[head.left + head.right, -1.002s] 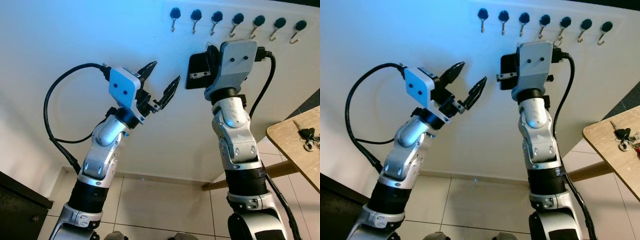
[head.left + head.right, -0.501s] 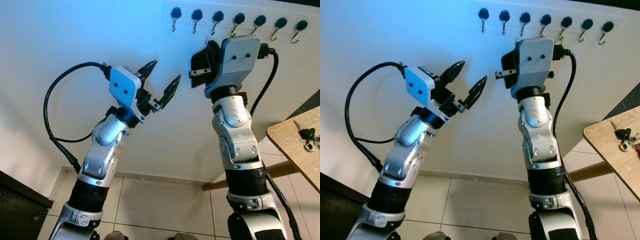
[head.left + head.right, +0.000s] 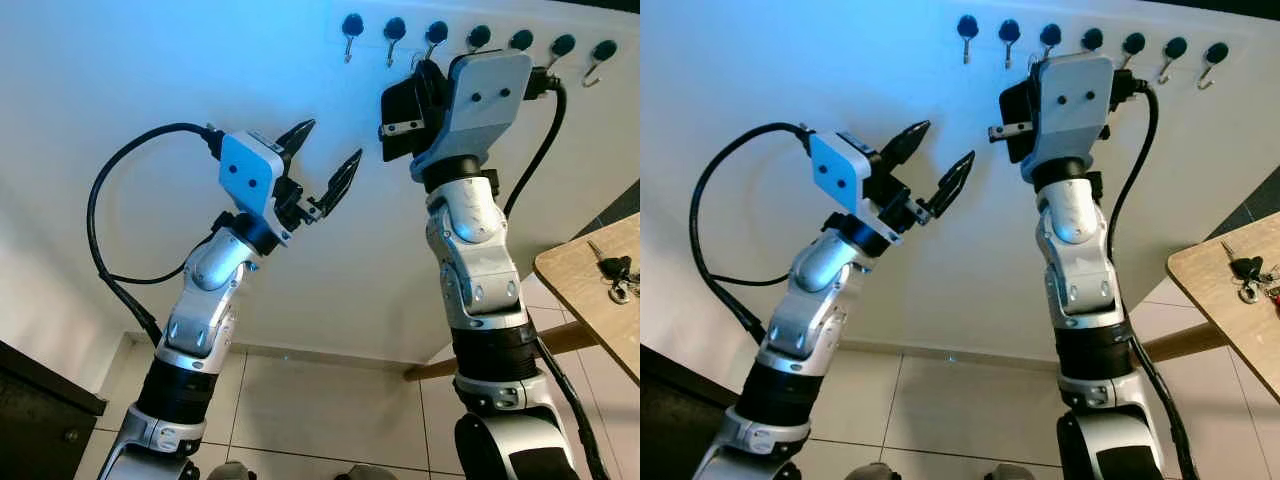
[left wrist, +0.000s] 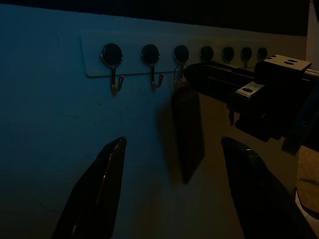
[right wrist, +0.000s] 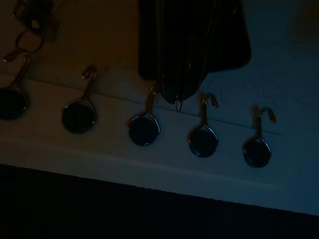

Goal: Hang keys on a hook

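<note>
A white rail of several black-capped metal hooks (image 3: 394, 30) runs along the wall at the top. My right arm is raised to it, and my right gripper (image 5: 177, 92) is shut on the keys. Their thin metal ring (image 5: 178, 105) pokes out at the fingertips, right beside one hook (image 5: 148, 117). In the left wrist view a dark fob (image 4: 187, 134) hangs below those fingers, under the third hook. My left gripper (image 3: 322, 165) is held up in mid-air left of the right arm, open and holding nothing.
A wooden table (image 3: 580, 285) juts in at the right edge with another bunch of keys (image 3: 612, 275) lying on it. A dark cabinet corner (image 3: 40, 400) stands at the lower left. The floor below is tiled.
My right arm has risen, bringing its gripper up to the hook rail. The left arm has stayed where it was.
</note>
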